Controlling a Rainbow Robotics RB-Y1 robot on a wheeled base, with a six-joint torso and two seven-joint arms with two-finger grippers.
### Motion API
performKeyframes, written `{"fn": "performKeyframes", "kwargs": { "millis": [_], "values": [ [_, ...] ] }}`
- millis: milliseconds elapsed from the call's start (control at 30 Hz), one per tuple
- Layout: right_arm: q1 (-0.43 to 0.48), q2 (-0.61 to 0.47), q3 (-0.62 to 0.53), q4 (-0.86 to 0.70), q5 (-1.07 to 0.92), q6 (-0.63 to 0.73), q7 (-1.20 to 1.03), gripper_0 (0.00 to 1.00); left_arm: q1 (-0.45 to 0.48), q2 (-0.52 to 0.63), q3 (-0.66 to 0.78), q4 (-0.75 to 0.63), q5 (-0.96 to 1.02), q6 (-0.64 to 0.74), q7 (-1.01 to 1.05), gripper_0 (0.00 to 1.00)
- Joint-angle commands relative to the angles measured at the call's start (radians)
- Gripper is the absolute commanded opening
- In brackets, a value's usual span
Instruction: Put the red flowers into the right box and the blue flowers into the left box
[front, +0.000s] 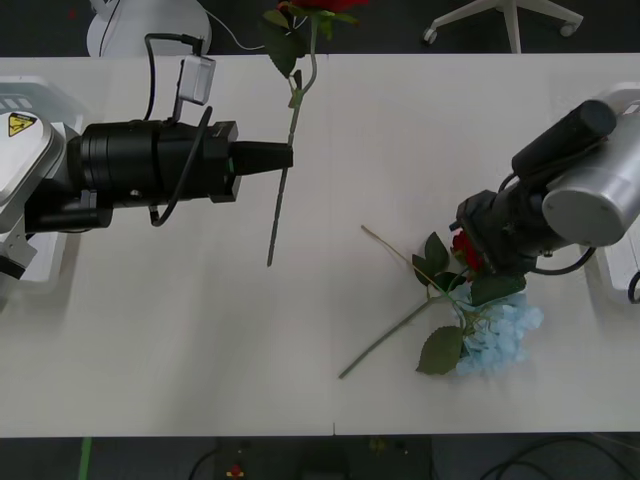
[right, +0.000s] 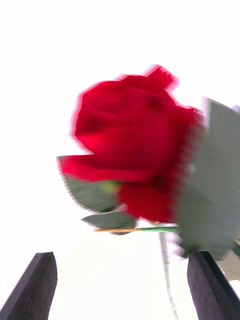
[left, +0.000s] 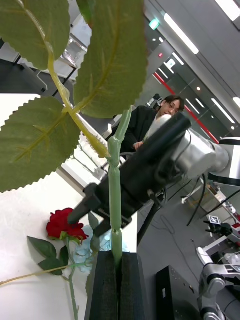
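front view showed the left gripper (front: 285, 157) clamped on the stem of a red rose (front: 295, 100), held off the table (front: 150, 330), its long axis running from the bloom at the far table edge down toward the robot. left wrist view confirmed the black fingers (left: 107, 280) pressed together on that green stem. on the other side, the right gripper (front: 470, 250) hovered over a second rose (front: 463, 247) lying on the table beside a blue flower (front: 500, 335), its stem trailing toward the table's middle; right wrist view had the fingers (right: 35, 285) spread apart with the bloom (right: 135, 150) just ahead between them, nothing gripped. no box could be made out, so the carried rose probably had to cross toward the robot's right.
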Motion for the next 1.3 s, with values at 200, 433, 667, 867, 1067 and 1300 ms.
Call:
{"fn": "performKeyframes", "kwargs": {
  "millis": [200,433,667,867,1067,1300],
  "values": [
    [-0.020,-0.101,-0.088,-0.005,-0.189,-0.091,0.661,0.75,-0.045,-0.018,-0.001,-0.032,0.018,0.024,-0.027,0.00],
    [-0.020,-0.096,-0.088,-0.003,-0.318,-0.148,1.109,0.75,-0.045,-0.018,-0.001,-0.032,0.018,0.024,-0.027,0.00],
    [0.003,-0.096,-0.088,0.033,-0.551,-0.253,1.535,0.75,-0.045,-0.018,-0.001,-0.032,0.018,0.024,-0.027,0.00],
    [0.019,-0.095,-0.097,0.130,-0.793,-0.286,1.928,0.76,-0.045,-0.018,-0.001,-0.032,0.018,0.024,-0.027,0.00],
    [0.077,-0.093,-0.160,0.205,-0.937,-0.252,2.256,0.76,-0.045,-0.018,-0.001,-0.032,0.018,0.024,-0.027,0.00],
    [0.218,-0.093,-0.229,0.155,-1.128,-0.243,2.500,0.76,-0.045,-0.018,-0.001,-0.032,0.018,0.024,-0.027,0.00]
  ]
}}
